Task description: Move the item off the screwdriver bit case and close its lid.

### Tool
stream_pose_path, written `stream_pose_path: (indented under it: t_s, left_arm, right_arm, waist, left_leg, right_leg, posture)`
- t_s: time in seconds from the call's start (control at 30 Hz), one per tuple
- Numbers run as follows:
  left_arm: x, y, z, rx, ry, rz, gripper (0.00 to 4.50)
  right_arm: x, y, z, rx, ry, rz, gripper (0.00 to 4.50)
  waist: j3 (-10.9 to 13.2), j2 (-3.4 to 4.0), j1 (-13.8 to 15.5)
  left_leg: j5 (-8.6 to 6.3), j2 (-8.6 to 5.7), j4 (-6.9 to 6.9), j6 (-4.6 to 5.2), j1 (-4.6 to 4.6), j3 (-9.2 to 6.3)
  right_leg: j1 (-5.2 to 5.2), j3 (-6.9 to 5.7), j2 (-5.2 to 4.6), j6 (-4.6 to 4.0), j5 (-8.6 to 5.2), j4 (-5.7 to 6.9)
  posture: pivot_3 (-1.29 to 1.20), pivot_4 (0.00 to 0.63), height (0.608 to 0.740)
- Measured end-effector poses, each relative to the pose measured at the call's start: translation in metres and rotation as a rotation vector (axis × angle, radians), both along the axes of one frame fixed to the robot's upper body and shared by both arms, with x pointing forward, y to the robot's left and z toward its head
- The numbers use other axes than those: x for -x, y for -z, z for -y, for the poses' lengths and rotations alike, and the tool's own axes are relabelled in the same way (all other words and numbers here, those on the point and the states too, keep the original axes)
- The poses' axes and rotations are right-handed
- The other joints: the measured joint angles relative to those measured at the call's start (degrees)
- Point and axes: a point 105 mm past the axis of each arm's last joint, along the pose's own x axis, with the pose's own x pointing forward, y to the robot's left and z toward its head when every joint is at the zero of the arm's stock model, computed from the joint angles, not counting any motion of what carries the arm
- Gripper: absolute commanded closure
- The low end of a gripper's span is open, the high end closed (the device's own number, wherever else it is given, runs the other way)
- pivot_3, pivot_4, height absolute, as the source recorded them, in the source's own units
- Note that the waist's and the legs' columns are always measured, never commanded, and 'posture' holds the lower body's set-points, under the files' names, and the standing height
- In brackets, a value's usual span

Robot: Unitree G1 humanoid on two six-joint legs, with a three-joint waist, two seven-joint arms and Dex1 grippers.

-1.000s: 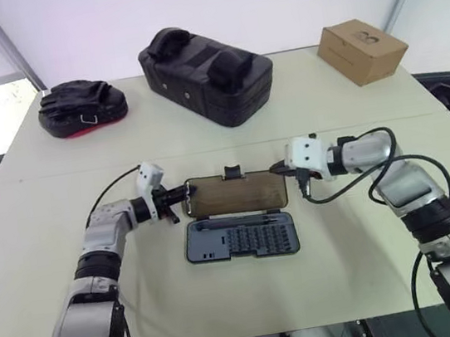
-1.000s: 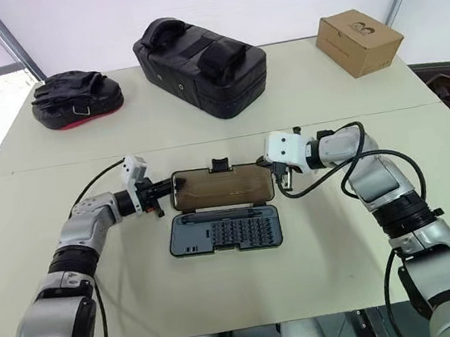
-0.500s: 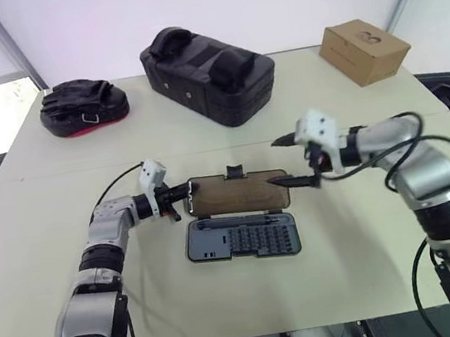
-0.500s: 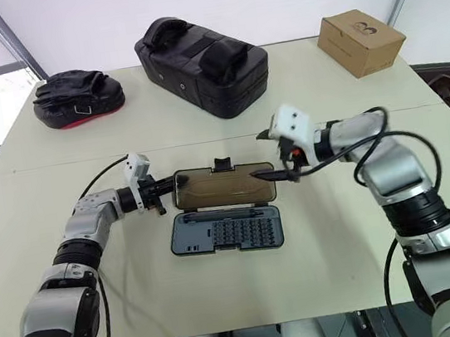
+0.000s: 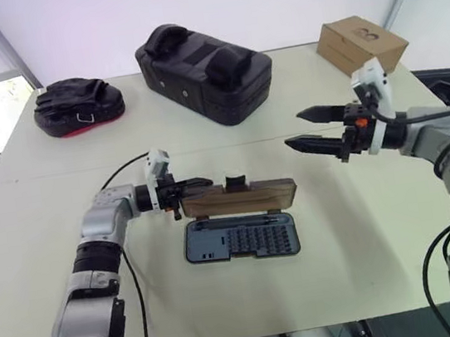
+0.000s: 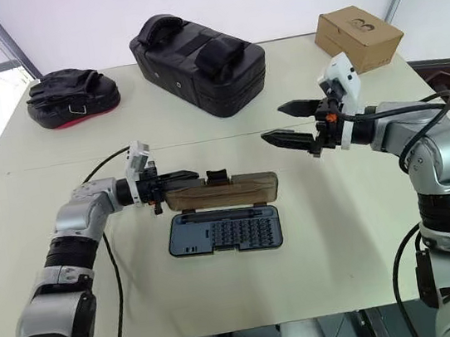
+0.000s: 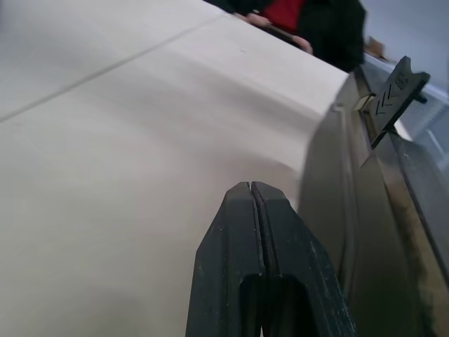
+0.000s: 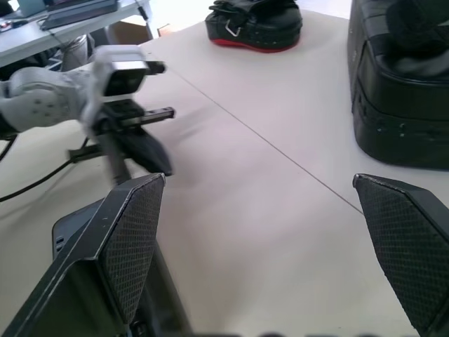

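The screwdriver bit case (image 5: 241, 238) lies open at the table's front middle, its dark tray showing rows of bits. Its smoky brown lid (image 5: 244, 197) stands tilted up off the table behind the tray, with the black clasp tab (image 5: 235, 183) on its upper edge. My left gripper (image 5: 198, 183) is shut, its fingertips against the lid's left end; in the left wrist view the shut fingers (image 7: 250, 210) lie beside the lid (image 7: 351, 182) with nothing between them. My right gripper (image 5: 292, 130) hangs open in the air, up and right of the lid. Nothing rests on the case; the item is out of view.
A big black padded bag (image 5: 205, 75) stands at the back middle. A black and red pad (image 5: 78, 105) lies at the back left and a cardboard box (image 5: 360, 45) at the back right. A seam crosses the table (image 5: 41, 173) behind the case.
The right gripper opened, left the lid's right end and rose away to the right. The lid went from lying flat to tilted up as the shut left gripper lifted.
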Motion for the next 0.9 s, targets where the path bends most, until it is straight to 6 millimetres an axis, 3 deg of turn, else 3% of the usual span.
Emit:
stream_pose_path:
  t_s: [0.13,0.33,0.47,0.6,0.77,0.9]
  left_arm:
    - [0.017,-0.008,-0.006,-0.032,0.056,-0.011,4.50]
    - [0.062,-0.007,-0.006,-0.102,0.236,-0.113,4.50]
    - [0.069,-0.010,-0.007,-0.127,0.262,-0.121,4.50]
    - [0.052,-0.010,-0.005,-0.091,0.191,-0.097,4.50]
    - [-0.010,-0.040,0.000,-0.046,-0.005,0.083,4.50]
    - [-0.032,-0.045,0.002,-0.055,-0.055,0.166,4.50]
  right_arm:
    - [0.000,-0.001,-0.001,-0.012,0.005,-0.008,0.02]
    - [0.000,-0.005,-0.001,-0.003,0.006,-0.018,0.02]
    - [0.000,-0.004,-0.001,0.010,0.004,-0.022,0.02]
    - [0.001,-0.001,-0.004,0.033,-0.009,-0.031,0.02]
    - [0.021,0.009,-0.026,0.142,-0.161,-0.052,0.02]
    - [0.032,0.019,-0.036,0.185,-0.239,-0.074,1.32]
  waist:
    - [0.00,0.00,0.06]
    - [0.02,0.02,0.04]
    - [0.02,0.03,0.16]
    - [0.03,0.01,0.19]
    - [0.08,-0.08,0.26]
    - [0.08,-0.08,0.00]
  left_leg:
    - [0.00,0.00,0.00,0.00,-0.04,-0.01]
    - [0.00,0.01,0.00,0.01,-0.05,-0.01]
    - [0.00,0.00,0.02,0.01,-0.05,0.00]
    - [0.00,0.00,0.04,0.02,-0.05,-0.01]
    - [0.00,-0.04,0.13,0.02,-0.10,-0.03]
    - [0.01,-0.08,0.12,0.01,-0.10,0.07]
  right_leg:
    - [-0.01,0.00,0.00,0.00,0.00,-0.02]
    - [-0.01,0.00,0.00,-0.01,-0.01,-0.04]
    - [0.00,0.00,0.00,-0.01,-0.01,-0.03]
    - [0.00,-0.01,0.01,-0.01,-0.01,-0.03]
    - [0.00,-0.07,0.03,0.01,0.00,-0.04]
    - [-0.02,-0.05,0.02,0.02,-0.01,-0.09]
  posture:
    - [0.00,0.150,0.740]
    - [0.00,0.150,0.740]
    - [0.00,0.150,0.740]
    - [0.00,0.150,0.740]
    - [0.00,0.150,0.740]
    - [0.00,0.150,0.740]
